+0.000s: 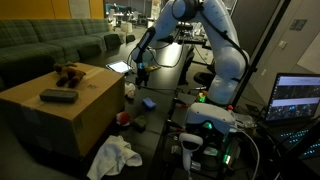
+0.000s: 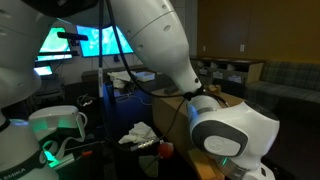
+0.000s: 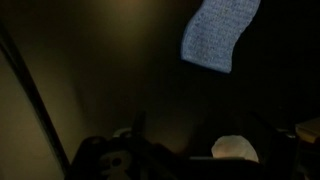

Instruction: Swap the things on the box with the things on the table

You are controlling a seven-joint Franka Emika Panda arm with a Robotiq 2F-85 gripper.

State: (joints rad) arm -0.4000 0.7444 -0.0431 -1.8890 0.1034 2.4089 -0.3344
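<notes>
Box [image 1: 75,112]: one dark bar [image 1: 58,96], one plush toy [image 1: 68,72] | beside: one white cloth [image 1: 112,156] | pincer [image 1: 140,72] grip: cannot tell

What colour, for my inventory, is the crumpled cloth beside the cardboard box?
White; the crumpled cloth shows best in an exterior view.

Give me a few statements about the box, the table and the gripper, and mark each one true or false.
1. A white cloth lies on the dark table beside the box. True.
2. The top of the box is bare. False: a dark flat object and a brownish toy lie on it.
3. Something blue sits on the box. False: the blue object lies on the table.
4. A green sofa stands behind the box. True.
5. The cloth is being gripped. False: the gripper hangs above the table, well apart from the cloth.
</notes>
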